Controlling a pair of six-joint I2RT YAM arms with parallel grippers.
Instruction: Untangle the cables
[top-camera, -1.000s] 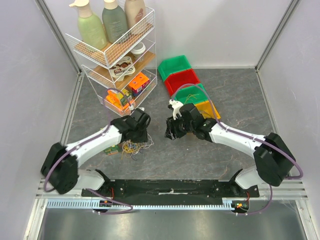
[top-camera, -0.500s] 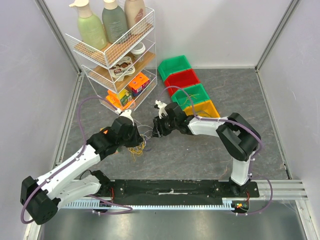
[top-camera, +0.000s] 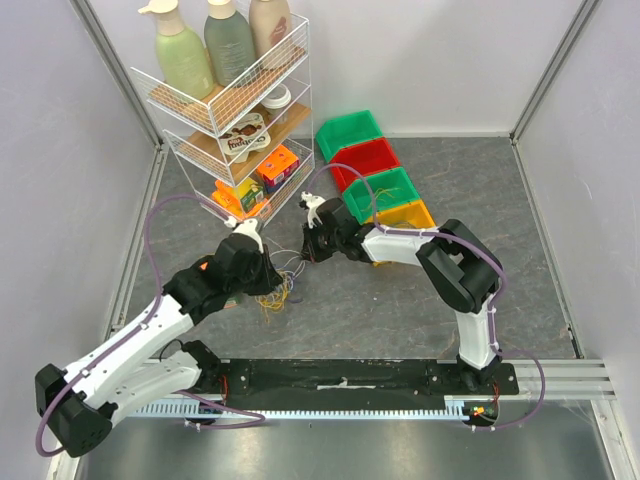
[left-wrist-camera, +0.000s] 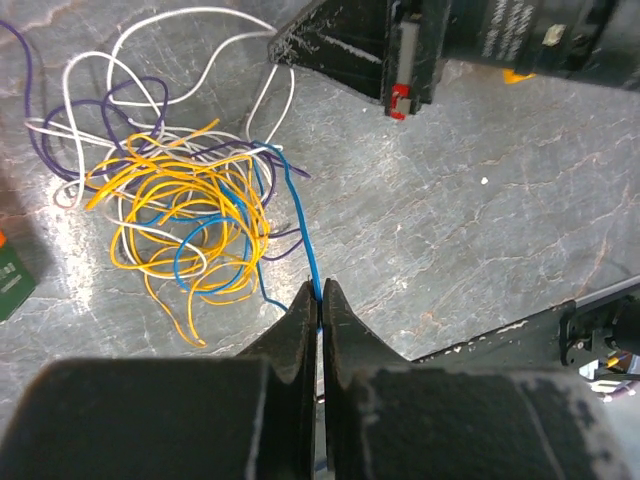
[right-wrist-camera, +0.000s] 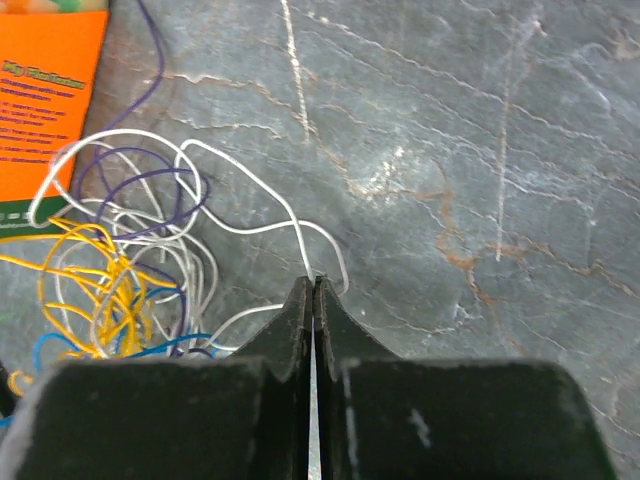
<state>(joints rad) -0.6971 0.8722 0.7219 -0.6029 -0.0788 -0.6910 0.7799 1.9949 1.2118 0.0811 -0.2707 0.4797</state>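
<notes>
A tangle of thin cables (left-wrist-camera: 175, 215) lies on the dark table: yellow, blue, white and purple strands knotted together. In the top view the same tangle (top-camera: 277, 288) sits between the two arms. My left gripper (left-wrist-camera: 320, 292) is shut on the blue cable (left-wrist-camera: 300, 215), which runs up from the jaw tips into the knot. My right gripper (right-wrist-camera: 312, 283) is shut on the white cable (right-wrist-camera: 292, 222), whose loops lead left into the tangle (right-wrist-camera: 105, 275). Seen from above, the left gripper (top-camera: 268, 275) and the right gripper (top-camera: 309, 252) flank the knot closely.
A wire shelf rack (top-camera: 232, 110) with bottles and boxes stands at the back left. Green, red and yellow bins (top-camera: 372, 170) line the back middle. An orange box (right-wrist-camera: 45, 95) lies beside the tangle, with a green band along one edge.
Both grippers have closed, the left on the blue cable, the right on the white one. The left gripper has lifted and the right arm has reached in towards the tangle, the right gripper shifting left.
</notes>
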